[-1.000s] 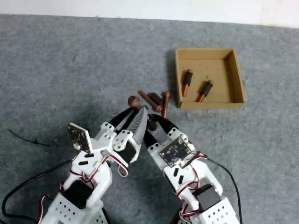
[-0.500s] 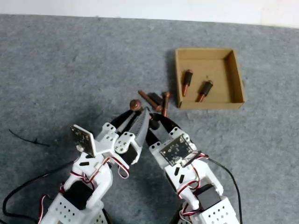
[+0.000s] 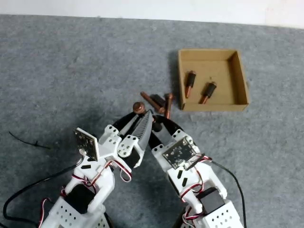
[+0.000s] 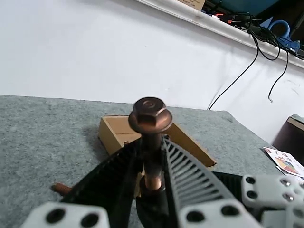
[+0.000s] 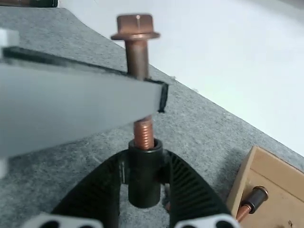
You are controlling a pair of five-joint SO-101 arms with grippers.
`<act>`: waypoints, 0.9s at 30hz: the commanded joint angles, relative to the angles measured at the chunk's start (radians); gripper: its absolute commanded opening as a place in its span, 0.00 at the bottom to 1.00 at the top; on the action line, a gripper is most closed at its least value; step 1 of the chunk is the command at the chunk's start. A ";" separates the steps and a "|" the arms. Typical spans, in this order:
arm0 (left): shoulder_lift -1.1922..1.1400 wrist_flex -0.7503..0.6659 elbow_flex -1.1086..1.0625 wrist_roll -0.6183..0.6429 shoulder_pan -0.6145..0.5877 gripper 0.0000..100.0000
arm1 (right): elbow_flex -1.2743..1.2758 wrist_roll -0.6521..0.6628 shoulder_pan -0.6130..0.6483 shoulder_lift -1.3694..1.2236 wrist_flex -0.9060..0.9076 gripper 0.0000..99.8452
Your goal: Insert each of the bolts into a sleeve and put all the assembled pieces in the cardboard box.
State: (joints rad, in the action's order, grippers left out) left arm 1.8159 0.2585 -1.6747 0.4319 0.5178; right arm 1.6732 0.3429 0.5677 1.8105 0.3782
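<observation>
Presently, left tool point(image 4: 151, 164) clamps bolt point(image 4: 150, 118), right tool point(image 5: 142, 164) clamps sleeve point(image 5: 143, 178); any tilt may jam the threads or twist the bolt loose.

Grey carpet point(image 3: 57, 66), white wall point(image 4: 71, 47).

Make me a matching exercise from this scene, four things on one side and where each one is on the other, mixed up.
1 upright bolt
2 black sleeve
3 two assembled pieces
4 loose bolts

A in the cardboard box
B on the carpet by the box
C in the right gripper jaws
D in the left gripper jaws

Pairs: 1-D, 2-C, 3-A, 4-B
</observation>
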 commanded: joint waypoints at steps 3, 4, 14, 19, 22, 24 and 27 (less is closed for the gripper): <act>-0.001 0.009 0.001 0.029 0.015 0.01 | 0.087 -0.006 0.002 0.030 -0.002 0.01; -0.004 0.018 0.015 0.035 0.015 0.01 | 0.087 -0.006 0.002 0.030 -0.002 0.01; -0.378 0.089 0.209 0.035 0.008 0.01 | 0.088 -0.006 0.002 0.030 -0.002 0.01; -0.444 0.089 0.223 0.032 0.007 0.01 | 0.088 -0.006 0.001 0.030 -0.002 0.01; -0.424 0.089 0.217 0.032 0.007 0.01 | 0.088 -0.006 0.001 0.030 -0.002 0.01; -0.412 0.089 0.217 0.032 0.007 0.01 | 0.088 -0.006 0.001 0.030 -0.002 0.01; -0.398 0.089 0.217 0.032 0.007 0.02 | 0.088 -0.006 0.001 0.028 -0.002 0.01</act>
State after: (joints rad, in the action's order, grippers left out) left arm 1.4124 0.3368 -1.4753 0.4595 0.5194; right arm 1.6732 0.3429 0.5677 1.8090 0.3798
